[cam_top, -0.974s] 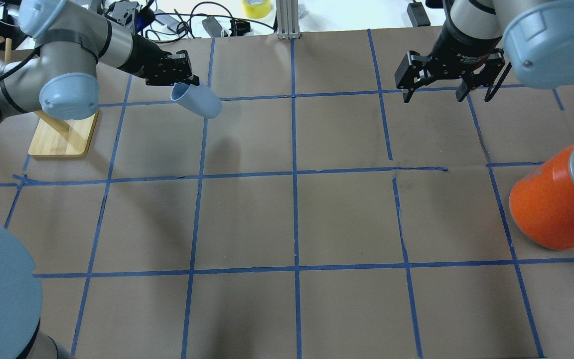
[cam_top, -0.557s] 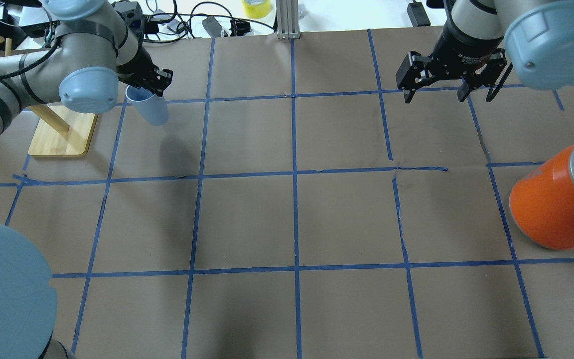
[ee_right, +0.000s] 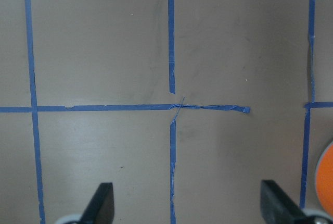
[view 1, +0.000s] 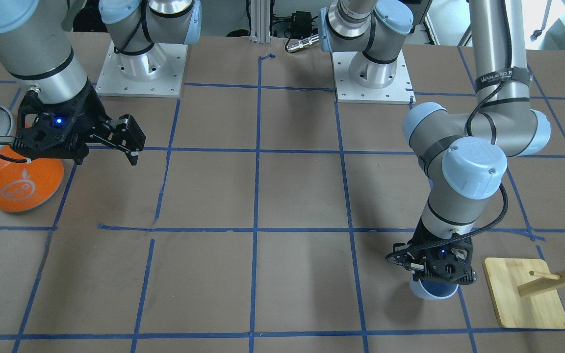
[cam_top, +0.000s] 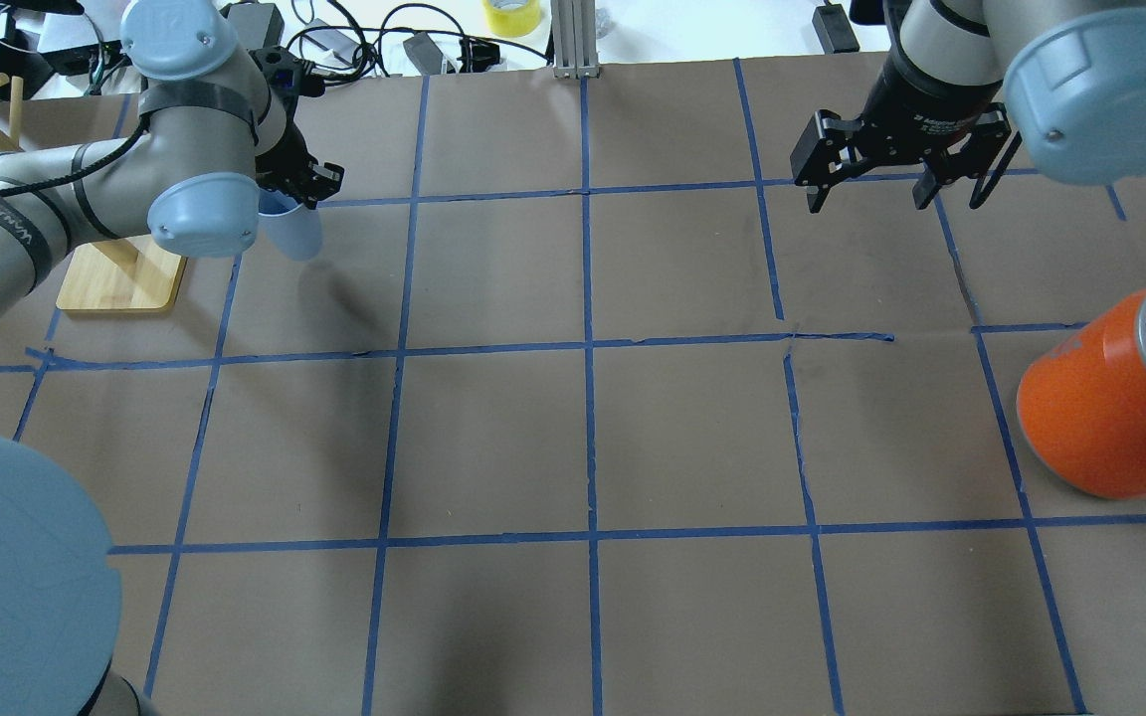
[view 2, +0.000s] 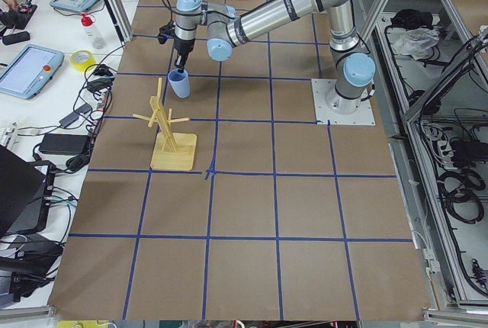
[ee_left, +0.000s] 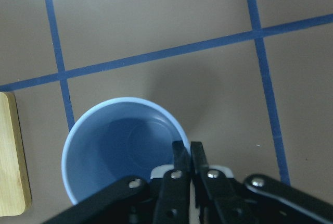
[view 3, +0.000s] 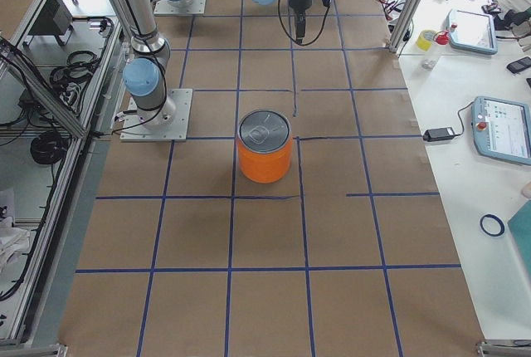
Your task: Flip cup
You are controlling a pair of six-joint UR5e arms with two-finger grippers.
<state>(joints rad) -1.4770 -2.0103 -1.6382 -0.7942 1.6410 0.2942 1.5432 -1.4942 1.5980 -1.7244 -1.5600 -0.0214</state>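
Note:
The cup (cam_top: 294, 234) is pale blue and hangs mouth up at the far left of the table, next to the wooden stand. My left gripper (cam_top: 300, 191) is shut on the cup's rim, one finger inside and one outside. The left wrist view looks down into the open cup (ee_left: 122, 148) with the fingers (ee_left: 181, 153) pinched on its wall. The cup also shows in the front view (view 1: 432, 290) and in the left view (view 2: 178, 84). I cannot tell whether its base touches the table. My right gripper (cam_top: 891, 191) is open and empty above the far right squares.
A large orange can with a silver lid (cam_top: 1110, 398) stands at the right edge, near my right gripper (view 1: 108, 156). A wooden peg stand (cam_top: 120, 273) on a bamboo base sits just left of the cup. Cables and a tape roll (cam_top: 511, 15) lie beyond the far edge.
My left gripper has carried the cup left toward the wooden stand and turned it from tilted sideways to mouth up. The right arm has stayed still.

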